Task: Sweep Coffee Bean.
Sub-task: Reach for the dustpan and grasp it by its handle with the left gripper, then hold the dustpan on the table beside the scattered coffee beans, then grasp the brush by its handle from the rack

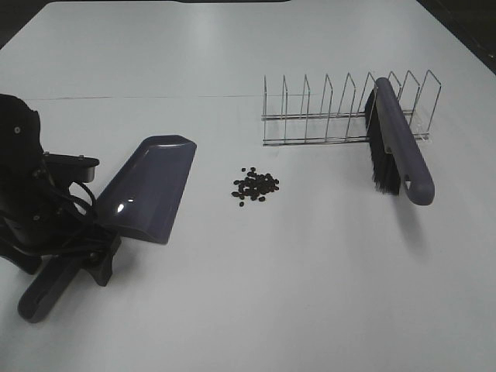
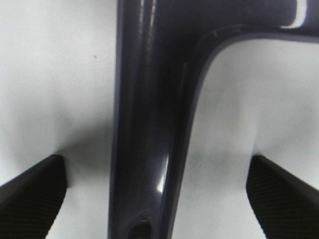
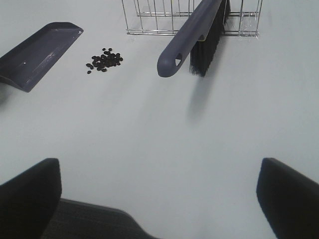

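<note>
The coffee bean cluster is lying on the table between the dustpan and the brush propped in the wire rack; the left gripper is straddling the dustpan's handle, jaws spread, untouching; the right gripper is hovering, jaws spread.

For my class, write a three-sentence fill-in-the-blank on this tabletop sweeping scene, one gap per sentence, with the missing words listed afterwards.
1. The brush leans in the wire ____.
2. The open left gripper straddles the dustpan's ____ without clamping it.
3. In the high view, the coffee beans lie on the table to the ____ of the dustpan.

Missing words: rack; handle; right.
</note>
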Controlling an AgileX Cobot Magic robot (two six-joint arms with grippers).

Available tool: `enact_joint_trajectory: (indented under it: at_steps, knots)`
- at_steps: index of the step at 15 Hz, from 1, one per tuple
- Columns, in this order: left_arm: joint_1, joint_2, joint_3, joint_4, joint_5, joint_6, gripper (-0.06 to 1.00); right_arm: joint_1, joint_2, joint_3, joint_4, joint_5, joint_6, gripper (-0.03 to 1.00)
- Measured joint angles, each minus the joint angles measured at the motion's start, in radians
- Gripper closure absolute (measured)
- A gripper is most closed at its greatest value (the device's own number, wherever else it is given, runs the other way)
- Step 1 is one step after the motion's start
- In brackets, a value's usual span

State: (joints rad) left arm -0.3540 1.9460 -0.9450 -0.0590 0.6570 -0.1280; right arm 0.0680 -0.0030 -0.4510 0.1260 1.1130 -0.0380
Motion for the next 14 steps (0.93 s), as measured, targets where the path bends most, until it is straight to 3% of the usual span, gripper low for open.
enact_joint_trajectory:
  at_steps: [9, 11, 14]
  knots:
    - [0.0, 0.003, -0.005, -0.027, 0.001, 0.003, 0.63, 0.0, 0.284, -0.027, -0.001, -0.016, 0.038, -0.02]
    - [0.0, 0.003, -0.005, -0.036, -0.003, 0.001, 0.63, 0.0, 0.403, -0.027, -0.001, -0.017, 0.106, -0.02]
    - [0.0, 0.003, -0.005, -0.046, -0.005, 0.001, 0.63, 0.0, 0.507, -0.07, -0.008, -0.018, 0.112, -0.02]
